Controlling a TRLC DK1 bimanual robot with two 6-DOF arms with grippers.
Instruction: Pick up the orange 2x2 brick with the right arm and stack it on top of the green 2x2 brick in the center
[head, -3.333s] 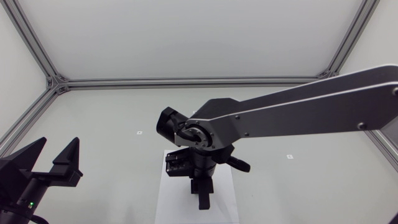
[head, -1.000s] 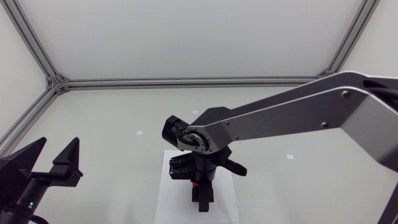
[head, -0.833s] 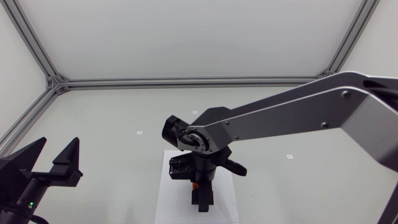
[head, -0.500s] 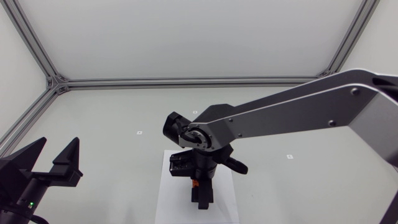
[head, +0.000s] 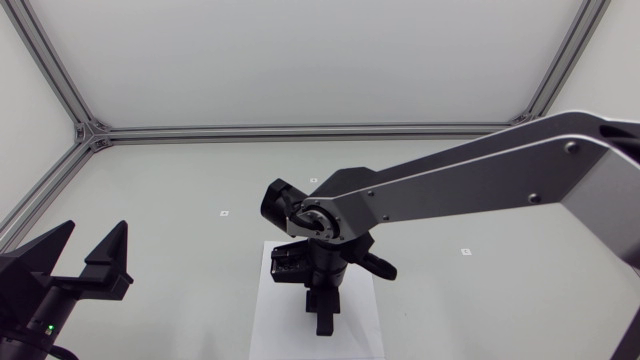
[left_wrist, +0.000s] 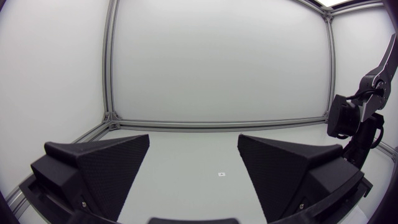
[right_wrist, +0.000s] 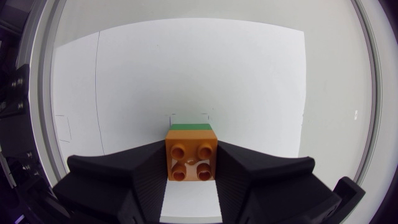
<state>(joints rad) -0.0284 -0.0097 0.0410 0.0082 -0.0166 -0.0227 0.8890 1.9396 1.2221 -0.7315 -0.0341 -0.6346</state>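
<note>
Two bricks show only in the right wrist view. The orange 2x2 brick (right_wrist: 191, 161) sits studs-up between the fingers of the right gripper (right_wrist: 191, 157), which is pinched on it, one broad black finger pressing each side. The green 2x2 brick (right_wrist: 190, 127) appears only as a thin strip just ahead of the orange brick's far edge and under it. The rest of the green brick is covered, so how fully the two are seated cannot be made out. Beneath the gripper lies a white sheet (right_wrist: 186, 74), and its near part is hidden by the fingers.

From the head view both bricks are concealed. The right arm's (head: 470, 190) wrist and the right gripper (head: 323, 322) stand directly over them, above the white sheet (head: 265, 320), and the arm's upper link is cut off at the view's edge.

Well apart from all this, the left gripper (head: 92, 235) is partly out of view, its fingers spread wide with nothing between them. Its own wrist view shows the left gripper (left_wrist: 193, 168) facing bare table (left_wrist: 186, 155), with the right arm (left_wrist: 357, 121) far beside it and partly cut off.
</note>
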